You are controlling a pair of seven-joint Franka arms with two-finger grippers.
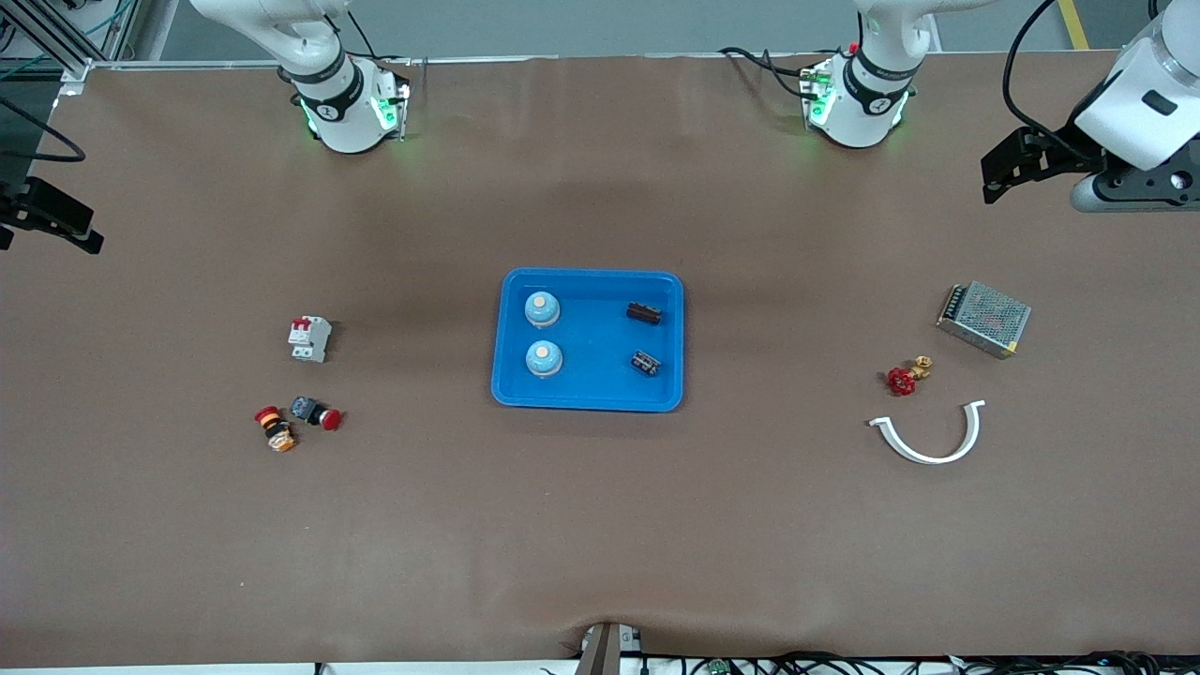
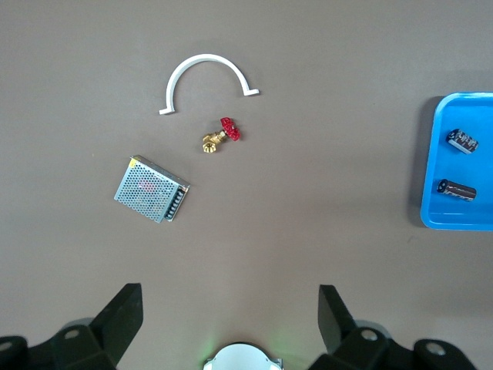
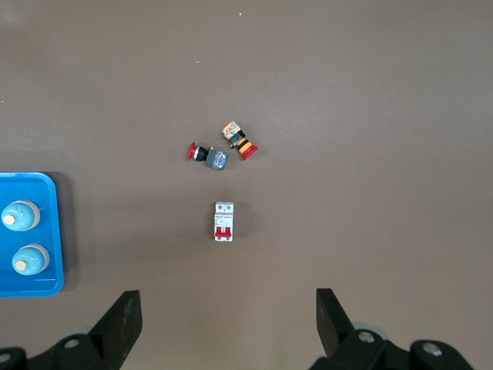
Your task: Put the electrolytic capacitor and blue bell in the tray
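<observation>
The bright-blue tray (image 1: pixel 586 404) lies mid-table. In it sit two blue bells (image 1: pixel 542 308) (image 1: pixel 544 357) at the end toward the right arm, and two dark electrolytic capacitors (image 1: pixel 643 313) (image 1: pixel 645 362) at the end toward the left arm. My left gripper (image 1: pixel 1008 169) hangs open and empty, high over the left arm's end of the table; its wrist view shows its own jaws (image 2: pixel 229 308), the tray rim (image 2: pixel 462 222) and both capacitors (image 2: pixel 462 141) (image 2: pixel 457 189). My right gripper (image 1: pixel 56 225) hangs open and empty over the right arm's end; around its jaws (image 3: pixel 227 312) its view shows the tray (image 3: pixel 55 231) with both bells (image 3: pixel 17 219) (image 3: pixel 29 262).
Toward the left arm's end lie a metal mesh power supply (image 1: pixel 983 319), a red-handled brass valve (image 1: pixel 906 377) and a white curved clip (image 1: pixel 930 436). Toward the right arm's end are a white circuit breaker (image 1: pixel 309 338) and two red push buttons (image 1: pixel 316 412) (image 1: pixel 276 428).
</observation>
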